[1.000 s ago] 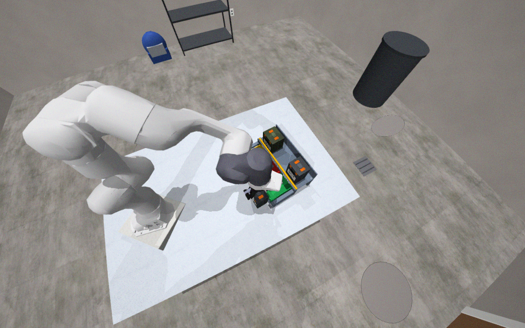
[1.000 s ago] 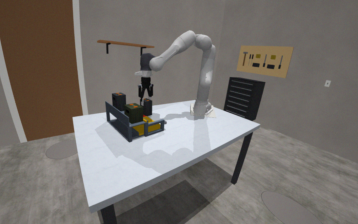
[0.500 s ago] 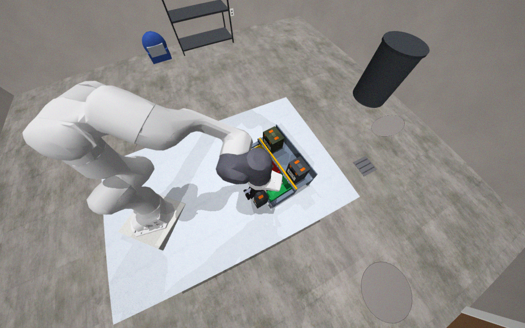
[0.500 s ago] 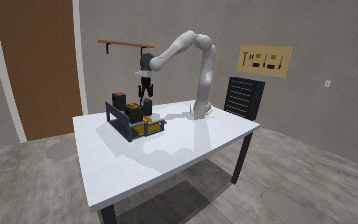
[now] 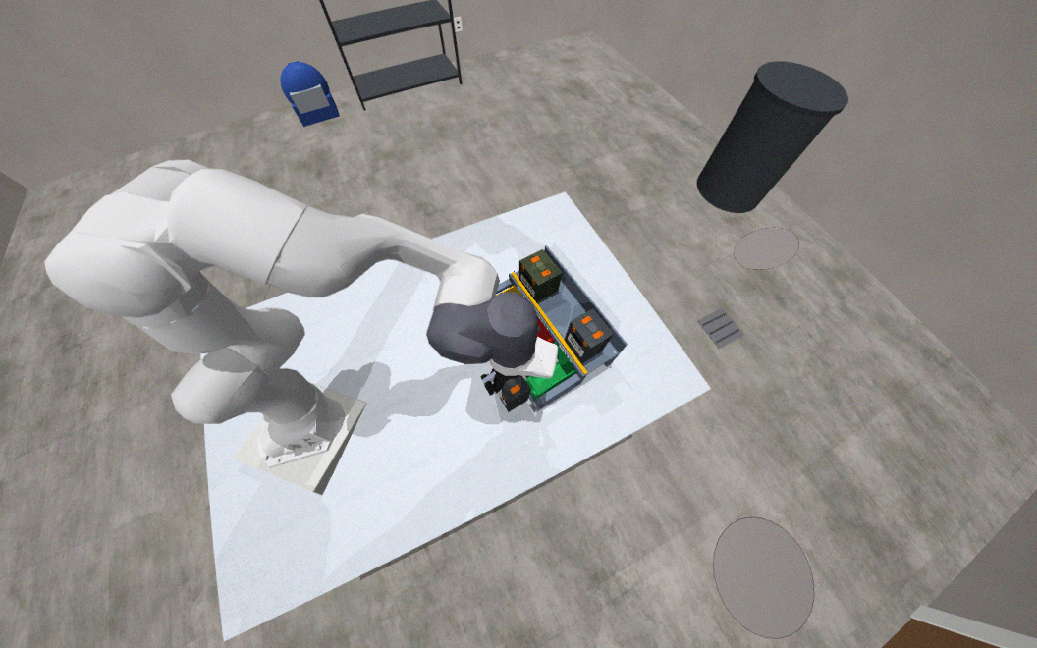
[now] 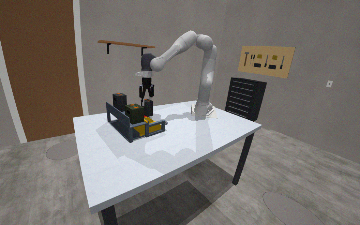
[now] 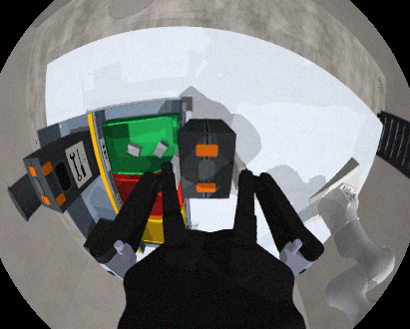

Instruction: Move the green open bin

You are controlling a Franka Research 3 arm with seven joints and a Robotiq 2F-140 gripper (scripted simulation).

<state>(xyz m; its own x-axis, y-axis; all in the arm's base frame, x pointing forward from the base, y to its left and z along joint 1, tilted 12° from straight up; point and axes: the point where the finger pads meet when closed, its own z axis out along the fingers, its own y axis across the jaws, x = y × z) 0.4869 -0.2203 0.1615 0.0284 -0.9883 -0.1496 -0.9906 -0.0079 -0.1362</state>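
The green open bin sits in the grey-blue shelf rack at its end slot, with two small grey parts inside; it also shows in the top view. A red bin and a yellow bin sit beside it in the rack. My gripper points straight down at the rack's front edge. It is shut on the top of a black box with orange marks, which stands upright in front of the green bin. I cannot tell whether the box touches the table.
An olive box and another black box stand on the rack's top level. The arm's base is at the table's far side. A drawer cabinet stands beyond the table.
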